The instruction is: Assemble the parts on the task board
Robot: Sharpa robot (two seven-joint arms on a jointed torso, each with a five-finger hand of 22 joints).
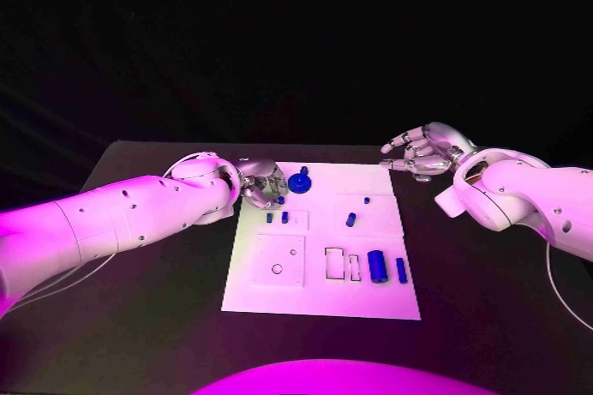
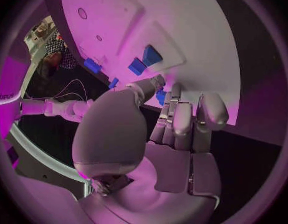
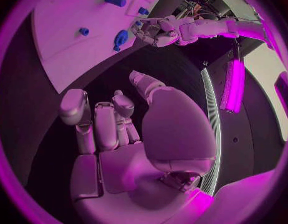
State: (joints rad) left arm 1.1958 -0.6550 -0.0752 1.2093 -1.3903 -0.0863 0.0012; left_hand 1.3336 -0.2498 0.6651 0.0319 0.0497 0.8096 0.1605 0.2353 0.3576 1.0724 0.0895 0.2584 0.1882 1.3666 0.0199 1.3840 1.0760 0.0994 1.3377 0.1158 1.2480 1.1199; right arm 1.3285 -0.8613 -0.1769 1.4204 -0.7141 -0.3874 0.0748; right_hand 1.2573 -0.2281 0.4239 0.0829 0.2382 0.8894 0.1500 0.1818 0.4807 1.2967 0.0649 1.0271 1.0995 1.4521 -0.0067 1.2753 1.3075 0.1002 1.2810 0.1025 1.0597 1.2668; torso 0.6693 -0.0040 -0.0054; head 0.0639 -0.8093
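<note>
Blue parts lie on my white task board (image 1: pixel 324 302), which sits in the middle of the black table (image 1: pixel 136 292). I count two long parts (image 1: pixel 378 266) side by side at about four o'clock on the board, a round part (image 1: pixel 301 183) at twelve o'clock, two tiny ones (image 1: pixel 277 217) at about ten o'clock, and two small ones (image 1: pixel 351 219) near the middle. My left hand (image 1: pixel 262 186) rests at the board's far left corner, just beside the round part, fingers curled in; I cannot tell if it holds anything. My right hand (image 1: pixel 424 152) hangs past the far right corner, fingers apart, holding nothing. Dark room lies all around.
</note>
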